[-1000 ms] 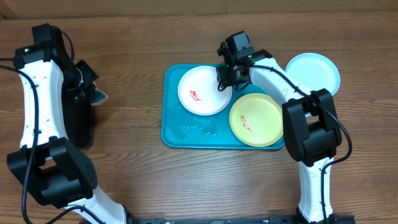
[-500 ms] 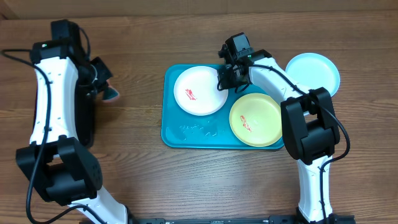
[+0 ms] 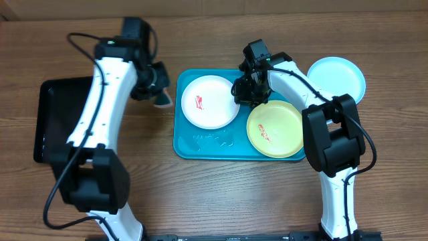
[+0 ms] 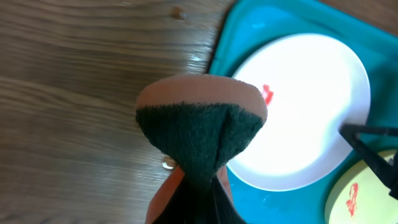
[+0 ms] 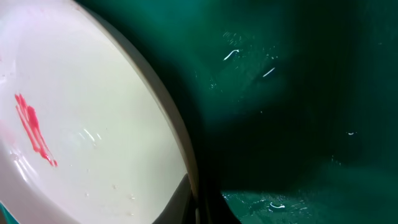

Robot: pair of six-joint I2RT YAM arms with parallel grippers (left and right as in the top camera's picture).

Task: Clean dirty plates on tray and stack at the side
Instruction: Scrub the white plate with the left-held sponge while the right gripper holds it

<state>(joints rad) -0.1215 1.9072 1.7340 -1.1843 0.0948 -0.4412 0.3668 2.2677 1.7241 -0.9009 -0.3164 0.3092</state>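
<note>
The bench (image 3: pixel 200 194) below me is brown wood with a plain grain, and a pale strip (image 3: pixel 200 4) runs beyond its far edge. Near the middle lies the large turquoise-blue rectangular plastic tray (image 3: pixel 190 144), its bare floor shining with some wet marks. On it rest the white round plastic plate (image 3: pixel 212 110) at the left, with a small red smear (image 3: pixel 198 102), and the yellow-green round plastic plate (image 3: pixel 281 134) at the right, also smeared red. The pale aqua round plastic plate (image 3: pixel 336 79) lies on the wood just beside the tray's right far corner. A smaller black rectangular tray (image 3: pixel 57 120) lies at the left of the bench. My left pincer (image 3: pixel 158 92) is clamped on a peach sponge with a dark green scrubbing face (image 4: pixel 199 127), above the wood just left of the turquoise tray. My right pincer (image 3: pixel 242 90) is almost closed and pinches, as far as I see, the right rim of the white plate.
</note>
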